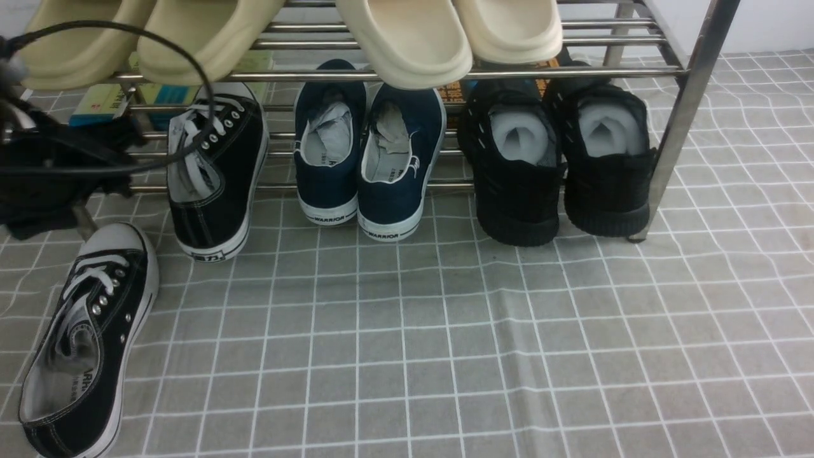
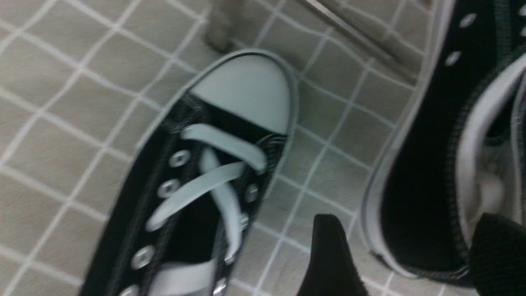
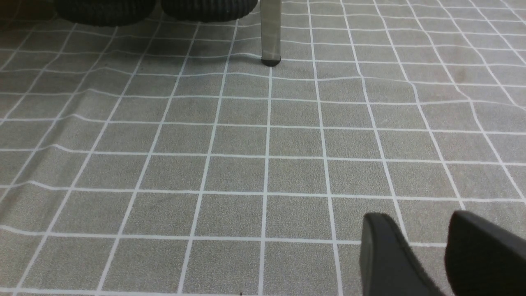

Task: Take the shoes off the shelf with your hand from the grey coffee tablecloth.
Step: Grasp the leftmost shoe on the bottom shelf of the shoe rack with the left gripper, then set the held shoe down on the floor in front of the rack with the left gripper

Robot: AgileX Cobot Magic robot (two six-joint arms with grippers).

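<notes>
Black canvas with white laces: one shoe [image 1: 89, 343] lies on the grey coffee tablecloth [image 1: 445, 356] at the left, toe near a shelf [image 1: 690, 108] leg. The other shoe [image 1: 216, 172] sits heel-out on the lower tier. The left end effector [image 2: 409, 220] hovers between them, released and holding nothing, its cable [image 1: 206, 95] looping across the shelved shoe. A navy pair [image 1: 369, 152] and a black knit pair [image 1: 559, 165] crowd the same tier, under overhanging cream slippers [image 1: 407, 38]. Centre and right, the cloth lies open. The right end effector [image 3: 419, 216] is there, parted and empty.
</notes>
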